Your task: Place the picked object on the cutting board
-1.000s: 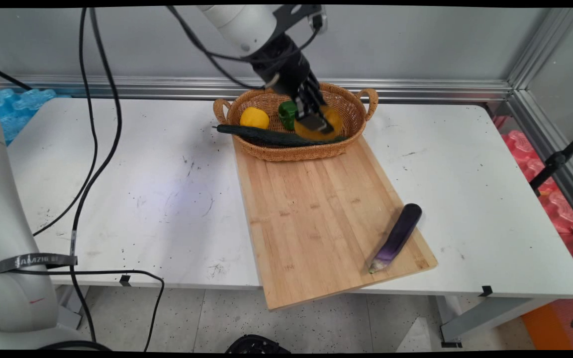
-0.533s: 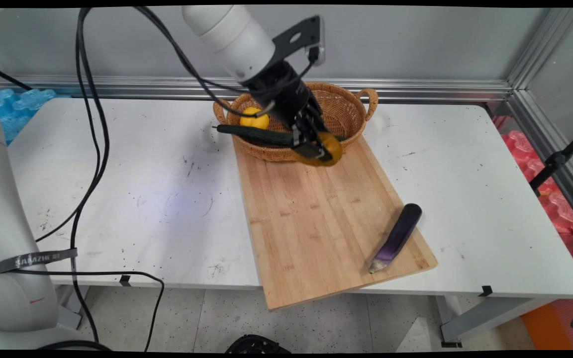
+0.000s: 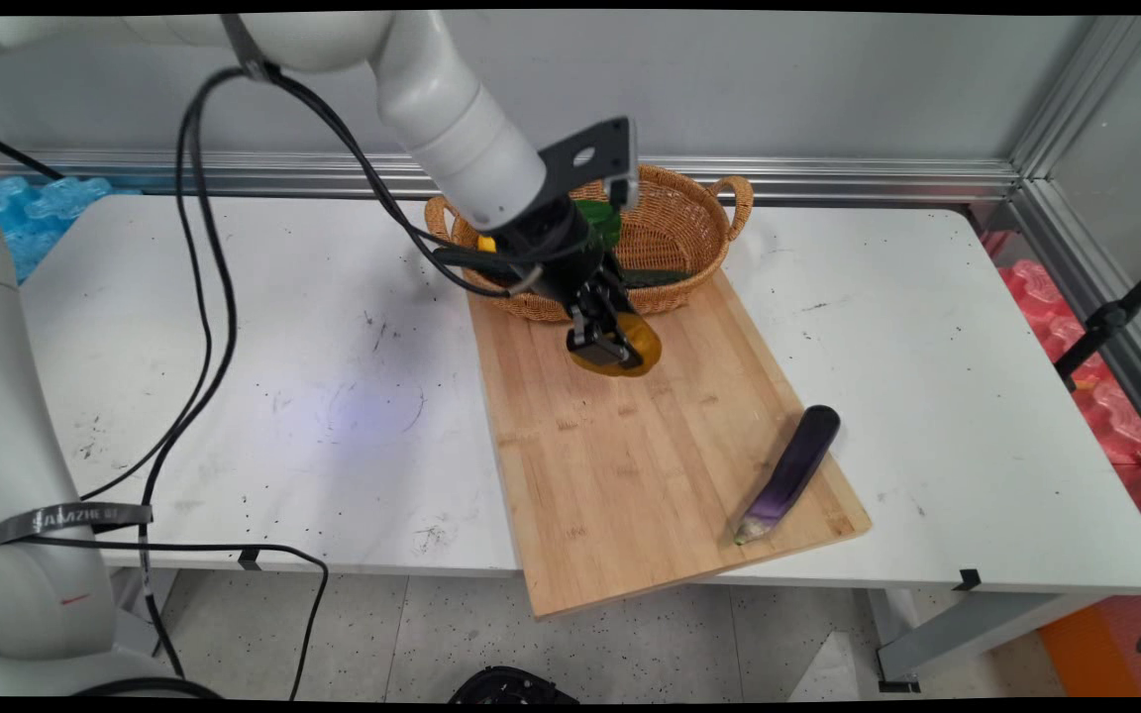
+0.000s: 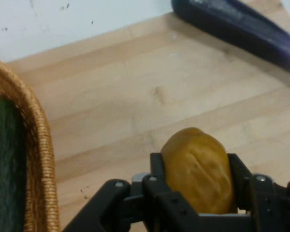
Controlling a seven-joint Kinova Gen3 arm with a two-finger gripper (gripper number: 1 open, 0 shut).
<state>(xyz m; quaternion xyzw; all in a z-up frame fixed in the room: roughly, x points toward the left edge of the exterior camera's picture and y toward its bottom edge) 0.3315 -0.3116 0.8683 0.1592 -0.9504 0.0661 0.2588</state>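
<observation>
My gripper (image 3: 610,347) (image 4: 197,171) is shut on an orange-yellow pepper (image 3: 627,349) (image 4: 198,166) and holds it just above the far end of the wooden cutting board (image 3: 650,446) (image 4: 135,96), close in front of the wicker basket (image 3: 689,223) (image 4: 38,145). Inside the basket lie a long dark cucumber (image 3: 655,278) (image 4: 5,164) and a green pepper (image 3: 598,220); a yellow fruit (image 3: 486,243) is mostly hidden behind the arm. A purple eggplant (image 3: 790,471) (image 4: 241,26) rests on the board's near right corner.
The white table (image 3: 263,396) stretches left and right of the board. Black cables (image 3: 184,297) hang from the arm over the table's left side. Metal rails run along the back wall and the right side.
The gripper has carried the orange-yellow pepper out of the basket, over its front rim, and down toward the near side to hang above the board. The green pepper is uncovered again.
</observation>
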